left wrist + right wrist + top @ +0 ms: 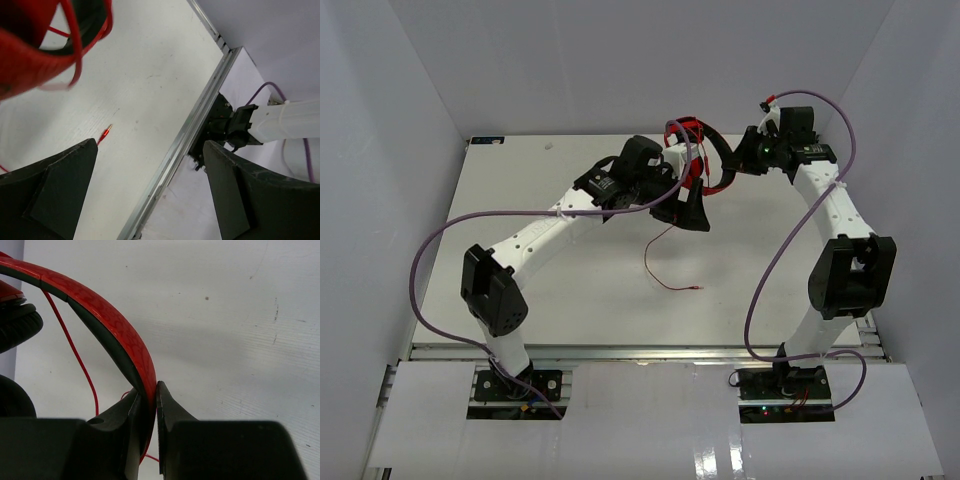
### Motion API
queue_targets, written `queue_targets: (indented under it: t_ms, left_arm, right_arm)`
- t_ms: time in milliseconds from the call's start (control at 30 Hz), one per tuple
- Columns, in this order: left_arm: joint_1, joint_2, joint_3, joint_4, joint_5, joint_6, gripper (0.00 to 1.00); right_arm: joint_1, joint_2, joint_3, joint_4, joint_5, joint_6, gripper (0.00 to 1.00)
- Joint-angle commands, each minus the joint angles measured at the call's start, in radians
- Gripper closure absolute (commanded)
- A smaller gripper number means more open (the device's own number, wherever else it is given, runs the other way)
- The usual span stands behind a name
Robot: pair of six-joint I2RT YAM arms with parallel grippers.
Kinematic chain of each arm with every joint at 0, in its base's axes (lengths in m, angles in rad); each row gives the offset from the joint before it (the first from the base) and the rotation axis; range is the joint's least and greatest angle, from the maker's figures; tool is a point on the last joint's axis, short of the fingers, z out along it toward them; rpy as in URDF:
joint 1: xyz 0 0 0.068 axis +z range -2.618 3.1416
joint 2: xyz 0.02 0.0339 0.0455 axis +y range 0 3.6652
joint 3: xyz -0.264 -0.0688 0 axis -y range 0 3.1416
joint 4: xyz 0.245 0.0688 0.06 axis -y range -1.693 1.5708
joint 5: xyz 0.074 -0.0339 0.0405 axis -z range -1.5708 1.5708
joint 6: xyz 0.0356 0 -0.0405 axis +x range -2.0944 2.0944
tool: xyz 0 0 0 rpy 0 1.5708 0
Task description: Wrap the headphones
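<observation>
While pinched by the headband (100, 315) between the pressed-together jaws of the right gripper (149, 390), hanging up off the table (570, 300) toward the far middle, talking about the headphones (692, 150) here. Clamped right on the red band with its black inner edge, one jaw tight on each side, nothing else in there. Black ear cushion (15, 330) off at the left edge of that wrist view, thin red cord (75, 355) dropping down behind the band. Left gripper (688, 212): spread wide, holding nothing, sitting just beside the headphones on their near side in the overhead view. From its own camera, two dark fingers (60, 195) far apart at the bottom corners, red band plus a loop of cord up in the top left corner, clear of both fingers. Cord then trailing down onto the table and ending in a little plug (698, 288) lying flat on the white surface, on the near side of the left gripper and not touching it. Same plug visible in the gap between the spread fingers, but down on the table below them.
</observation>
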Motion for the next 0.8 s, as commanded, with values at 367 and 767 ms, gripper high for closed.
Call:
queue_targets:
  t_ms: [367,767]
  left_arm:
    - [0.001,-0.316,-0.451,0.391,-0.122,0.135,0.02]
    - [0.001,-0.497,-1.121,1.091,-0.181,0.399,0.02]
  right_arm:
    - [-0.03,-0.033,0.045,0.072,-0.136,0.087,0.92]
    - [-0.032,-0.069,0.02,0.085,-0.165,0.097,0.92]
